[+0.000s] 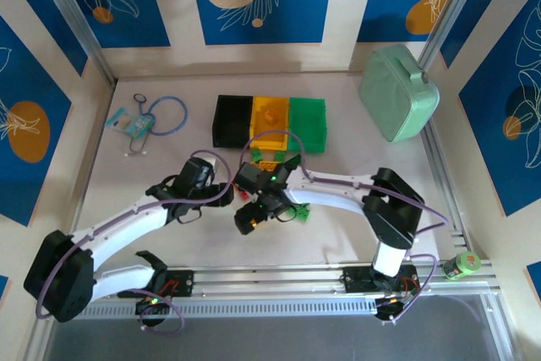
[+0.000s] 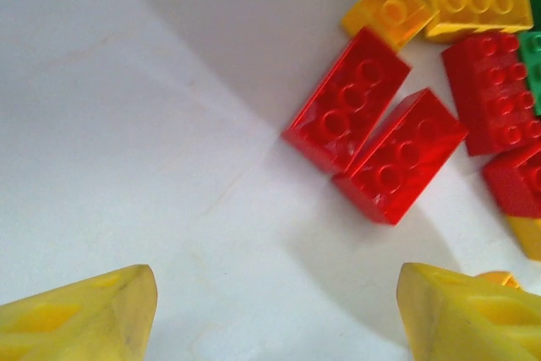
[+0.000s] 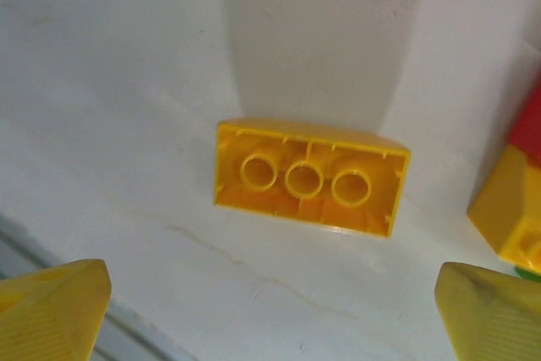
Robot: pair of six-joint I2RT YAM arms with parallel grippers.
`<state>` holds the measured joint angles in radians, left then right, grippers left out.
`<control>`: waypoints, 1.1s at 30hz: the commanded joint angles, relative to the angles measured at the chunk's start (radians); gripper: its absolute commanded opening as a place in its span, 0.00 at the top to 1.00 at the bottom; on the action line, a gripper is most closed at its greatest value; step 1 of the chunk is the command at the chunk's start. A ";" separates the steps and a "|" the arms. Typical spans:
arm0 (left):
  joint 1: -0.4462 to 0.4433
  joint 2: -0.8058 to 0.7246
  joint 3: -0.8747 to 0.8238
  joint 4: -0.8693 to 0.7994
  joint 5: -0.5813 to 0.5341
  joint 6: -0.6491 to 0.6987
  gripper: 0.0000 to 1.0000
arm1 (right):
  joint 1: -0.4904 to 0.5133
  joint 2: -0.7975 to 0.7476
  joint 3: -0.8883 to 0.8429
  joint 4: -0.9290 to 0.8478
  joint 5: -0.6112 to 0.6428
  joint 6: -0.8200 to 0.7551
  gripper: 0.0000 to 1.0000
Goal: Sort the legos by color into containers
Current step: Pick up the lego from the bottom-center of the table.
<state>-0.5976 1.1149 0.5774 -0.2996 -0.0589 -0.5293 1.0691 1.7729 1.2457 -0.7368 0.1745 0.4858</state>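
Yellow lego [image 3: 308, 177] lies upside down just ahead of the right tool [image 3: 270, 285], which stands spread wide.

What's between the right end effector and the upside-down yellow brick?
Nothing: right wrist view shows bare white tabletop between the right end effector and yellow plastic brick.

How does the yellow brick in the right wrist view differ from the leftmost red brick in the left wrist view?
The yellow brick lies underside up, its three hollow tubes showing; the red brick lies underside up too. The yellow brick lies apart from other pieces, while the red brick touches a second red brick along one long side. Both lie flat on the white table.
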 commanded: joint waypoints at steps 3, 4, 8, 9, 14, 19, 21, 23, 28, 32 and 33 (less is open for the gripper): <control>0.001 -0.079 -0.028 -0.020 -0.054 -0.046 0.25 | 0.018 0.087 0.093 -0.084 0.055 0.002 0.01; 0.001 -0.086 -0.031 -0.022 -0.057 -0.046 0.25 | 0.020 0.104 0.105 -0.093 0.063 0.004 0.01; 0.001 -0.094 -0.040 -0.022 -0.060 -0.050 0.26 | 0.030 0.170 0.150 -0.125 0.107 0.030 0.00; 0.002 -0.092 -0.042 -0.019 -0.061 -0.052 0.25 | 0.032 0.180 0.155 -0.126 0.106 0.036 0.00; 0.002 -0.085 -0.048 -0.010 -0.062 -0.053 0.26 | 0.035 0.222 0.175 -0.150 0.146 0.081 0.09; 0.001 -0.099 -0.057 -0.005 -0.071 -0.056 0.26 | 0.046 0.235 0.177 -0.139 0.142 0.093 0.14; 0.003 -0.108 -0.058 -0.009 -0.080 -0.056 0.26 | 0.050 0.240 0.180 -0.140 0.143 0.094 0.19; 0.002 -0.118 -0.060 -0.013 -0.088 -0.057 0.26 | 0.049 0.244 0.181 -0.139 0.142 0.096 0.25; 0.002 -0.149 -0.062 -0.025 -0.103 -0.057 0.27 | 0.050 0.235 0.193 -0.139 0.135 0.096 0.37; 0.002 -0.188 -0.060 -0.047 -0.121 -0.055 0.27 | 0.044 0.193 0.212 -0.149 0.127 0.093 0.39; 0.002 -0.199 -0.062 -0.054 -0.126 -0.052 0.27 | 0.038 0.177 0.219 -0.151 0.124 0.088 0.39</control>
<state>-0.5976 0.9482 0.5282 -0.3187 -0.1520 -0.5716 1.1114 2.0014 1.4239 -0.8597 0.3141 0.5732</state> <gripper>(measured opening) 0.728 0.632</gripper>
